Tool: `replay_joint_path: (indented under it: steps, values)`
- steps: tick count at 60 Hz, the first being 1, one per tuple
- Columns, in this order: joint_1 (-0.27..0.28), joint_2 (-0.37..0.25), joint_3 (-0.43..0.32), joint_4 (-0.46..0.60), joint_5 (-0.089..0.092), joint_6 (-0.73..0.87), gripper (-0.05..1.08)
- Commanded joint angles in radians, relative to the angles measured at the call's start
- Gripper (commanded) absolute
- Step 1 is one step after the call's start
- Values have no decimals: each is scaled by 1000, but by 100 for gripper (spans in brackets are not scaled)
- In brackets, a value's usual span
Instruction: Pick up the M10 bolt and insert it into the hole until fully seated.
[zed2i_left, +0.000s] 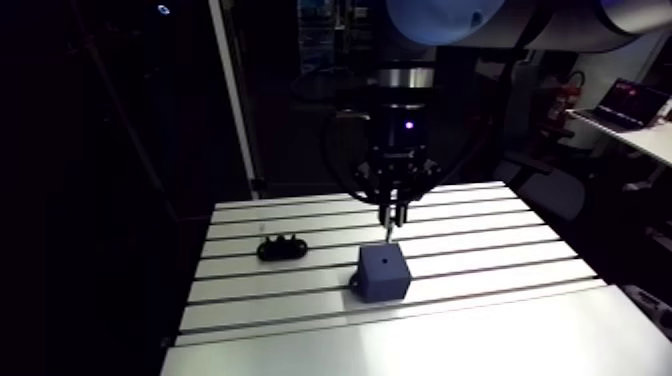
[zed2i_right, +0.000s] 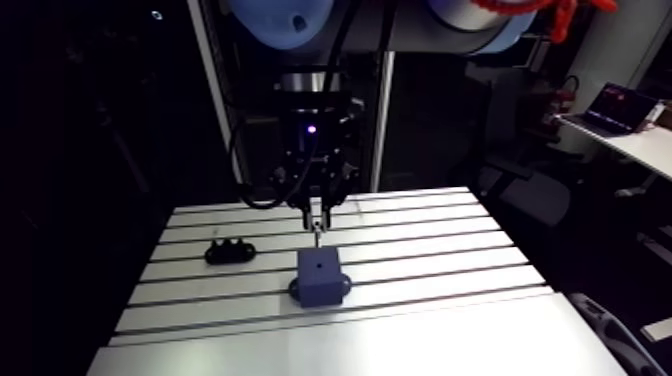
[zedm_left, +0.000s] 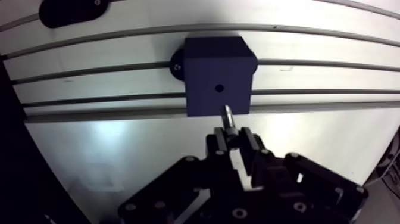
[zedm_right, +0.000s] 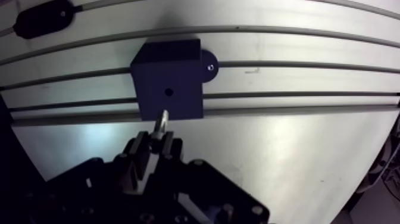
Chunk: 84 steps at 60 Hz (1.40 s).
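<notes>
M10 bolt (zedm_left: 228, 117): we are holding it upright, gripper (zedm_left: 234, 142) clamped on its upper end, tip hanging just short of the hole (zedm_left: 219, 88) in the blue block (zedm_left: 205, 65).

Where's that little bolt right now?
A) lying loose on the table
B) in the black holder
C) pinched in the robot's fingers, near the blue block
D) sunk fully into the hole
C: the gripper grips the bolt beside the block, whose hole shows empty.
</notes>
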<state>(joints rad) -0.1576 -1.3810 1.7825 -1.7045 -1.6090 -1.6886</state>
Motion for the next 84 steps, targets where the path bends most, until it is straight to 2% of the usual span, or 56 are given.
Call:
replay_joint_path:
  steps: [1,24,84]
  values:
    - [1,10,5,-14,-1,0,108]
    - [2,36,15,-36,-2,0,108]
    - [4,44,27,-54,-5,0,108]
